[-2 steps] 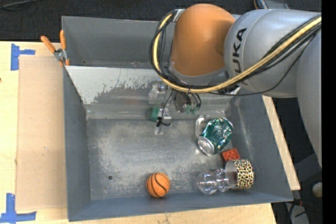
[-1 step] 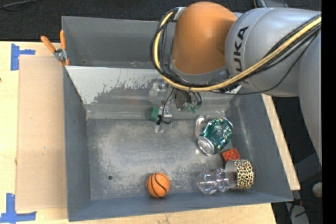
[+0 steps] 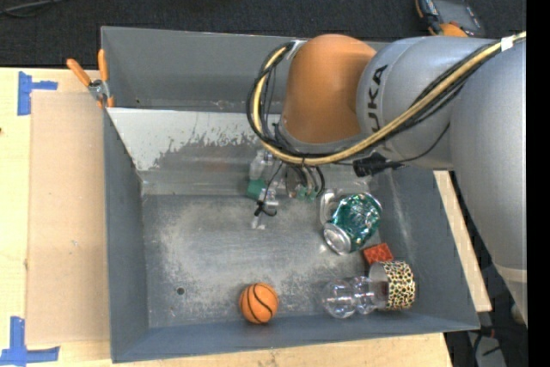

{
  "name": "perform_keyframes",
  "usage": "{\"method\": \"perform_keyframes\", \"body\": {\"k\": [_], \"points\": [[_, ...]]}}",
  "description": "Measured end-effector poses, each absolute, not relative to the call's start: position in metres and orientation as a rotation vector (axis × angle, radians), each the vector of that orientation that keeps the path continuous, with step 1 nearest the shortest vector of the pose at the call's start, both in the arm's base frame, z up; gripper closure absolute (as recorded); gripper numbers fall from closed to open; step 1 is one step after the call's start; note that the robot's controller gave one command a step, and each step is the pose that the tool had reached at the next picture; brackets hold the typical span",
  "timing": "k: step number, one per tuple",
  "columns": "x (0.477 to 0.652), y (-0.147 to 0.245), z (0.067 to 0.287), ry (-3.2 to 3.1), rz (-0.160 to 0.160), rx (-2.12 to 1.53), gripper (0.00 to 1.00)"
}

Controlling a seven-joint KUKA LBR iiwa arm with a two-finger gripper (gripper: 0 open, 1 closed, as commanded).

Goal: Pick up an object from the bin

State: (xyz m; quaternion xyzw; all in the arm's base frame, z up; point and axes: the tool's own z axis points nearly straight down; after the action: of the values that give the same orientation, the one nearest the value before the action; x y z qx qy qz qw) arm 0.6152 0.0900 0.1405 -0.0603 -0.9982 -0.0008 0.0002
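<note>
The crushed green can (image 3: 351, 221), lying right of the bin's (image 3: 172, 271) middle, looks light, thin and slick, best pinched across its dented sides; the gripper (image 3: 265, 209) hangs near its left over bare floor, apart or together I cannot tell.

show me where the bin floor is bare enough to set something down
The floor of the grey metal bin is bare on the left, between its left wall, the gripper and the small orange ball. Crowded on the right: crushed green can, small red block, clear plastic piece with leopard-print band.
</note>
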Motion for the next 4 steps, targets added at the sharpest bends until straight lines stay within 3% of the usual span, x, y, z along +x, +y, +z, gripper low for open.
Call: {"method": "perform_keyframes", "body": {"k": [1, 2, 3, 4], "points": [[0.622, 0.057, 0.074, -3.16, -0.011, -0.001, 0.0], [0.624, 0.047, 0.074, -3.14, -0.013, -0.275, 0.0], [0.624, 0.045, 0.074, -3.162, -0.016, -0.115, 0.0], [0.628, 0.047, 0.077, -3.162, -0.016, -0.211, 1.0]]}}
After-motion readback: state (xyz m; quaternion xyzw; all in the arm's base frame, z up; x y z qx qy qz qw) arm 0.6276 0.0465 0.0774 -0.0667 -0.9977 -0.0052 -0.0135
